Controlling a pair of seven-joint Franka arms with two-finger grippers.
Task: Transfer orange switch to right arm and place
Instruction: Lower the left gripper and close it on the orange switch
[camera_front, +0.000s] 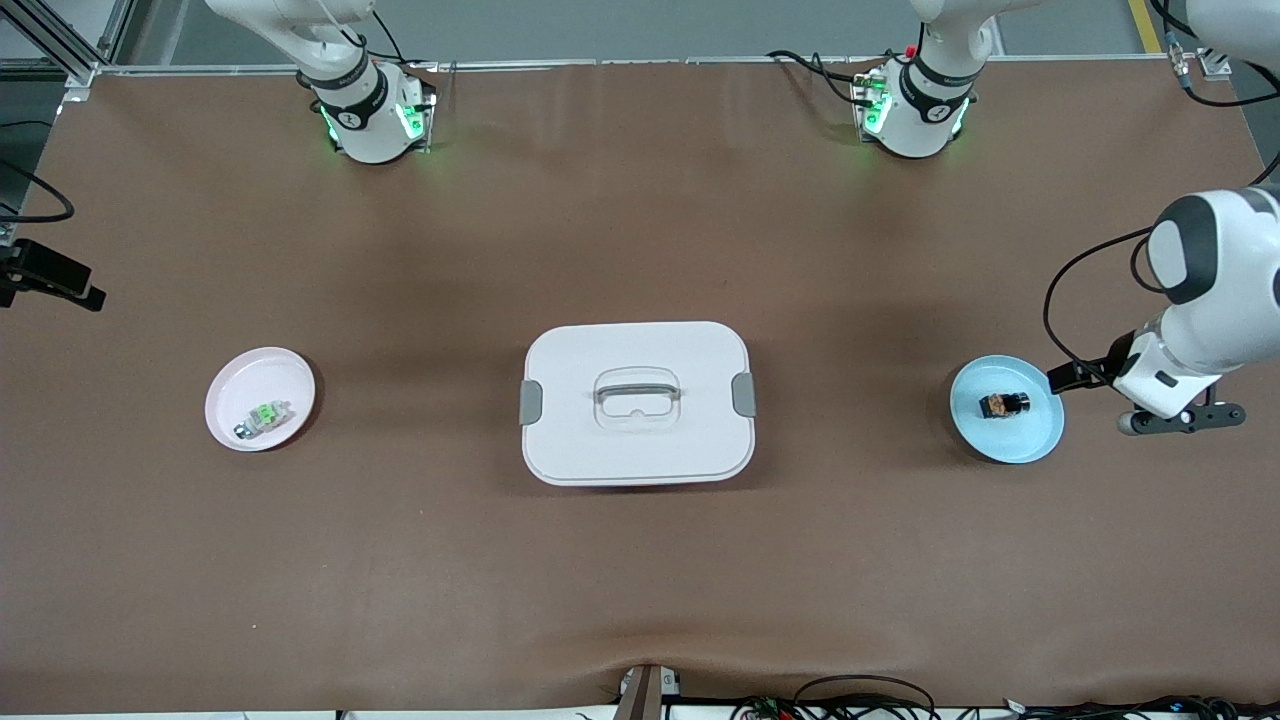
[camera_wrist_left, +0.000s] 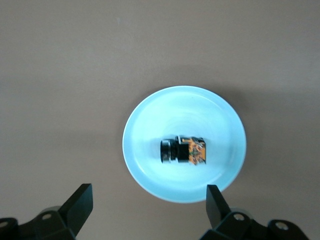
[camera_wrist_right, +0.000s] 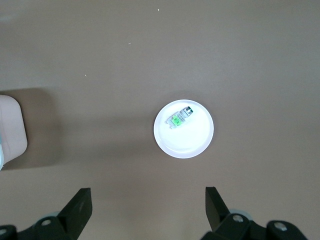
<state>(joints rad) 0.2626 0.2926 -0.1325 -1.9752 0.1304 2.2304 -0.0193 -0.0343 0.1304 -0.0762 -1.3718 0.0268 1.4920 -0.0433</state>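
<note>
The orange switch (camera_front: 1003, 405) (camera_wrist_left: 187, 150), a small black block with an orange top, lies on its side in a light blue plate (camera_front: 1030, 440) (camera_wrist_left: 185, 107) toward the left arm's end of the table. My left gripper (camera_front: 1182, 417) (camera_wrist_left: 148, 194) hangs open and empty over the bare table just beside that plate, touching nothing. My right gripper (camera_wrist_right: 147, 195) is at the left edge of the front view. In its own wrist view it is open and empty, high over the table near a pale plate (camera_wrist_right: 192, 142).
A white lidded box (camera_front: 637, 440) (camera_wrist_right: 11, 127) with grey clips stands mid-table. The pale pink plate (camera_front: 255, 375) toward the right arm's end holds a grey part with a green top (camera_front: 262, 418) (camera_wrist_right: 179, 118). Brown mat covers the table.
</note>
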